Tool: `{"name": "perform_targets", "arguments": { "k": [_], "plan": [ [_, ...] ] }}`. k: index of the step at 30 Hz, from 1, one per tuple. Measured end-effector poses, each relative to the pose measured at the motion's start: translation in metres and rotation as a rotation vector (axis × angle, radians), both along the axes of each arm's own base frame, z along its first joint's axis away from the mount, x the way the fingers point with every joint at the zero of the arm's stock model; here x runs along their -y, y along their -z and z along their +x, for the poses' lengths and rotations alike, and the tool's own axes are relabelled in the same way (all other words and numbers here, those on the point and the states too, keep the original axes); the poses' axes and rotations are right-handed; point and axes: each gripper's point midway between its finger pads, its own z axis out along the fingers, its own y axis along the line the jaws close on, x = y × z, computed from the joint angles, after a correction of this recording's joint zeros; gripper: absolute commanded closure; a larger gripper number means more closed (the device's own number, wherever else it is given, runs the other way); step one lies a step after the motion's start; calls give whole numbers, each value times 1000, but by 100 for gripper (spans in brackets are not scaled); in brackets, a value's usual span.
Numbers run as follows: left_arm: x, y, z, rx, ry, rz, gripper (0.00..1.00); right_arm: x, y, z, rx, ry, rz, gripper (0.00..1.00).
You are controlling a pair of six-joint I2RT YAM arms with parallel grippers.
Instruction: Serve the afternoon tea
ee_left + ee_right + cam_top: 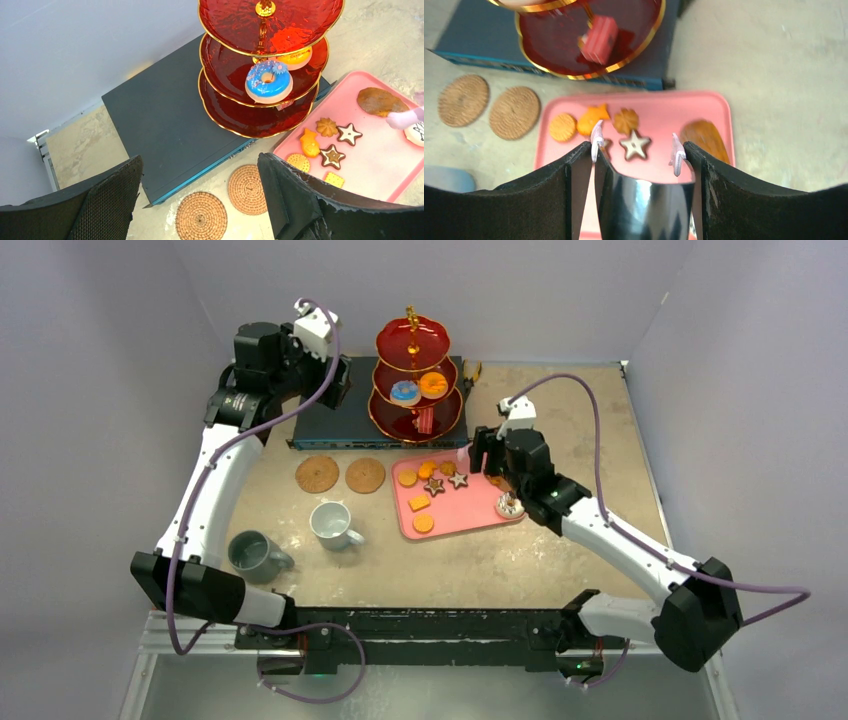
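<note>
No readable text, no labels, brands, numbers or signs legible anywhere

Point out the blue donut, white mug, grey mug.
blue donut (278,86): left wrist view, blue icing.
white mug (329,523): top external view, its body.
grey mug (251,552): top external view, its body.

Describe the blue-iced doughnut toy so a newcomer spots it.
Find the red three-tier stand with gold handle on the flat dark box at the back. On its middle tier, the blue-iced ring doughnut sits left of an orange-topped round pastry; it is the only blue piece.
</note>
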Motion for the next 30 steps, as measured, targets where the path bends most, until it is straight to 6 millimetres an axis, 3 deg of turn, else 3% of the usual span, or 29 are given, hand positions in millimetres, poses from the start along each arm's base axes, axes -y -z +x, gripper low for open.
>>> {"name": "perform_targets", "arguments": {
  "k": [8,18,30],
  "plan": [
    [2,-3,-1,6,9,-5,15,43,45,-39,-127,164,3,33],
    [3,-5,-1,7,19,-9,15,72,60,-61,-210,315,7,32],
    [5,-5,-2,8,28,-10,16,91,84,-74,-260,417,-8,32]
  ]
}}
